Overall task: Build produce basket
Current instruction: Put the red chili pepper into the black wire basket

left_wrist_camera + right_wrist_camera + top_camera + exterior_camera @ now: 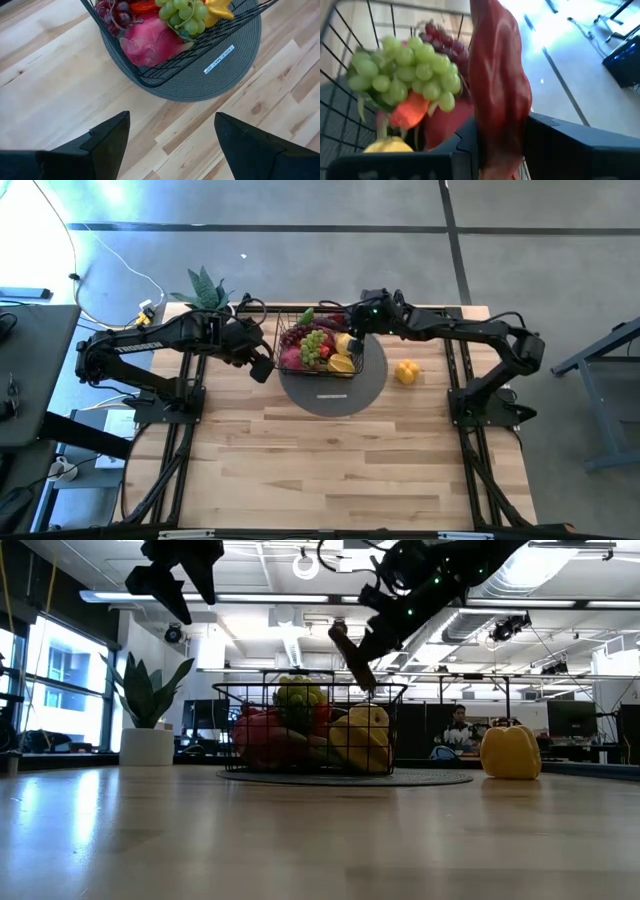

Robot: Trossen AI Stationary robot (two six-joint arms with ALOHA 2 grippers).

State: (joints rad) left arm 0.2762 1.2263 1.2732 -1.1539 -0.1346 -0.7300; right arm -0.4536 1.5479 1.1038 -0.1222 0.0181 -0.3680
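Observation:
The black wire basket (291, 332) (310, 688) stands on the grey round mat (335, 395) (200, 82). It holds a pink dragon fruit (150, 42), green grapes (407, 70) (182, 12), red grapes (112, 12), an orange piece (407, 112) and yellow pieces (362, 740). My right gripper (353, 335) (375, 638) (502, 147) is over the basket's right part, shut on a dark red pod (352, 658) (500, 85). My left gripper (262, 367) (172, 130) (175, 585) hovers open, high above the table, just left of the basket. My right gripper pinches the dark red pod near one end (501, 137) between its two fingers, which lie across it. The fingers come slanting down from the table's right side. The pod is lifted and tilted, and its free end (340, 635) points up toward the left.
A yellow pepper-like piece (406, 372) (510, 752) sits on the table right of the mat. A spiky green plant in a white pot (205, 288) (148, 710) stands at the far left corner. Bare wood spreads toward the near edge (330, 470).

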